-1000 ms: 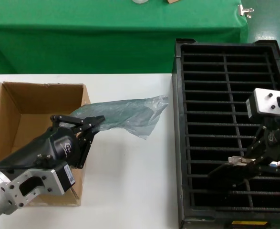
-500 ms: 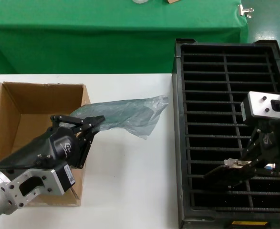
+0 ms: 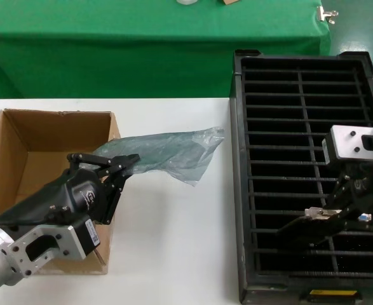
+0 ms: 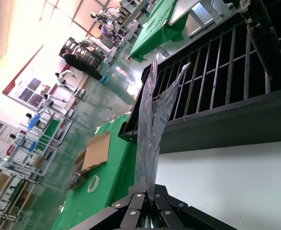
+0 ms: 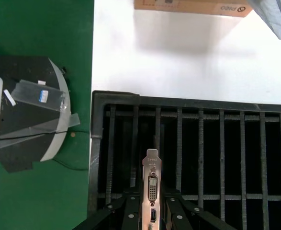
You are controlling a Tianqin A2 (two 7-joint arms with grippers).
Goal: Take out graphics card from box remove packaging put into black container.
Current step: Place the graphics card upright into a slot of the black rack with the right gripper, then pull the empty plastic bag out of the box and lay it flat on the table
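The graphics card [image 3: 300, 227] hangs over the near right slots of the black container [image 3: 250, 190], tilted, its silver bracket [image 5: 152, 184] showing ports. My right gripper [image 3: 331, 217] is shut on it, and the right wrist view has the right gripper [image 5: 151, 203] clamping the bracket from both sides. The packaging [image 3: 167, 151], an empty crinkly grey-blue bag, stretches from the box's right wall over the white table. My left gripper [image 3: 126, 162] is shut on its near end, seen in the wrist view as my left gripper [image 4: 151, 201] pinching the bag [image 4: 152, 124]. The brown box [image 3: 14, 152] stands open at left.
The white table [image 3: 173, 254] lies between box and container. A green-draped table [image 3: 142, 38] runs along the back. The robot's base [image 5: 25, 120] shows beside the container's near end in the right wrist view.
My right gripper dipped a little with the card toward the container, then shifted slightly back to the right. The left arm and the bag have not moved.
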